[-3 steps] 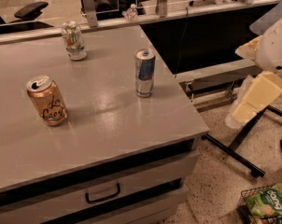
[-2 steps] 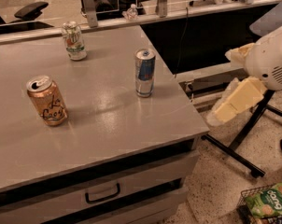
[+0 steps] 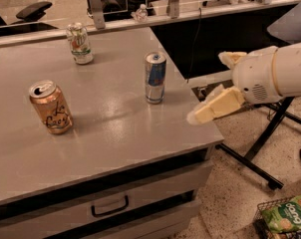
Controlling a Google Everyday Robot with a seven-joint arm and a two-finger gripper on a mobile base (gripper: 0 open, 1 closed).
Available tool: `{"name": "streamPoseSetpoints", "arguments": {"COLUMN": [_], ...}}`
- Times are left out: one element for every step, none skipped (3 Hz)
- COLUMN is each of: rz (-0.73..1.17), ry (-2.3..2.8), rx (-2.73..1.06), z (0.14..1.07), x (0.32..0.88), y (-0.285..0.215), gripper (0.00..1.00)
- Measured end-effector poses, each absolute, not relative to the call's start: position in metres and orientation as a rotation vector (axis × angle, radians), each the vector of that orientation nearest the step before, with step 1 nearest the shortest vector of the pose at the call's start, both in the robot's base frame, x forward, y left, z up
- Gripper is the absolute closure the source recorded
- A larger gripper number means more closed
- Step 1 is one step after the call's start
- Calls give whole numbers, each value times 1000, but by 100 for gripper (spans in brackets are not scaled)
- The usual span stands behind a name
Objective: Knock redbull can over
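Observation:
The redbull can, slim, blue and silver with a silver top, stands upright on the grey table, near its right edge. My gripper, with cream-coloured fingers on a white arm, comes in from the right. It hovers at the table's right edge, about one can-height to the right of the redbull can and level with its lower half, not touching it. The fingers are spread apart and hold nothing.
An orange-tan can stands at the table's front left, and a white-and-green can at the back. A drawer handle is below the tabletop. Black stand legs and a wire basket with a green bag are on the floor to the right.
My gripper has moved left and slightly down, from well off the table's right side to its right edge, closer to the redbull can. The cans have not moved.

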State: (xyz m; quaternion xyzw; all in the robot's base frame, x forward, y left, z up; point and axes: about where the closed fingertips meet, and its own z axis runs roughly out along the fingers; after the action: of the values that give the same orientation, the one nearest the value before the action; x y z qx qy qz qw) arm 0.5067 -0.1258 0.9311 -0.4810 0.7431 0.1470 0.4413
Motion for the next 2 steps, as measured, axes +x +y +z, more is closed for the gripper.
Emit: {"name": "streamPoseSetpoints", "arguments": {"rz": [340, 340], "ry": [1826, 1826], "rx": [-1169, -1169], "z": [936, 936], "x": [515, 515], "y": [-124, -124], "gripper": [0, 0]}}
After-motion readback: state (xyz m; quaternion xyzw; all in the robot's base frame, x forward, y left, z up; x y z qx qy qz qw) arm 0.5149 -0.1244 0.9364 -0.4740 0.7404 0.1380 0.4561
